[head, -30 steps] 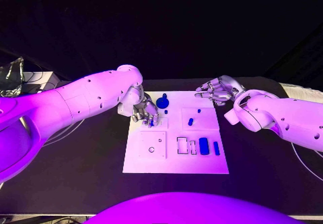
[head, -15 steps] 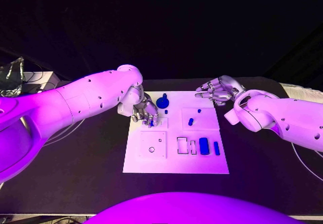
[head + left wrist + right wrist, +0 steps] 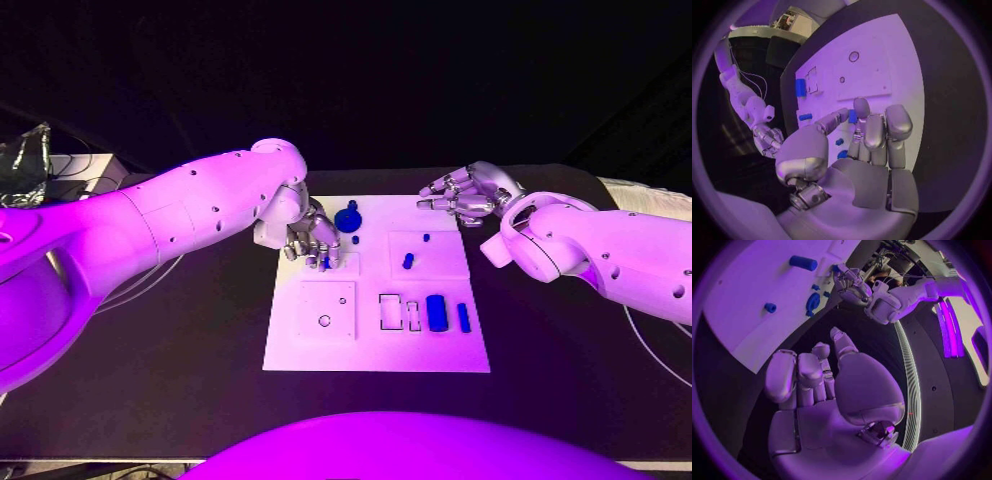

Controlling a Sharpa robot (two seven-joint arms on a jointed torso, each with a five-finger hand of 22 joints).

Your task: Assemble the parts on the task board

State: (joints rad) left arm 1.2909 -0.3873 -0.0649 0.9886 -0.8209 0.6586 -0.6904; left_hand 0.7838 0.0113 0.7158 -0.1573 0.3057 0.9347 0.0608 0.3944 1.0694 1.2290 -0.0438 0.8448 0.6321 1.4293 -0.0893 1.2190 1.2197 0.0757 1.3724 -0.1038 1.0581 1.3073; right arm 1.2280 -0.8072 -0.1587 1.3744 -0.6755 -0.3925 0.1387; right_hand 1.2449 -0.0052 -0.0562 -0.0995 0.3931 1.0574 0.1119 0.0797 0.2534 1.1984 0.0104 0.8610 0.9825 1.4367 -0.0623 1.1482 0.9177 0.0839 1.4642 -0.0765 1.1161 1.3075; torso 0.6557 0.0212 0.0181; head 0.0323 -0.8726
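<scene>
The black table (image 3: 173, 330) is the biggest thing, and the white task board (image 3: 378, 350) lies flat in the middle of it. The left arm (image 3: 144, 225) comes in from the left and its left hand (image 3: 310, 243) hangs over the far left part of the board. Its fingers point down at the board, and in the left wrist view they are bunched close together around a small blue part (image 3: 852, 116), pinching it between the fingertips. The right arm (image 3: 620, 255) comes in from the right, and the right hand (image 3: 464, 198) sits at the far right corner of the board, over the black table just beside the board's edge. Its fingers are curled in and nothing shows inside them in the right wrist view. A round blue part (image 3: 348, 218) stands at the far end of the board, just to the right of the left hand. A fat blue block (image 3: 436, 313) sits on the near right side of the board, with a thin blue bar (image 3: 464, 317) just to its right. A small blue peg (image 3: 408, 261) stands near the middle, and a tiny blue peg (image 3: 426, 238) is a bit farther back
</scene>
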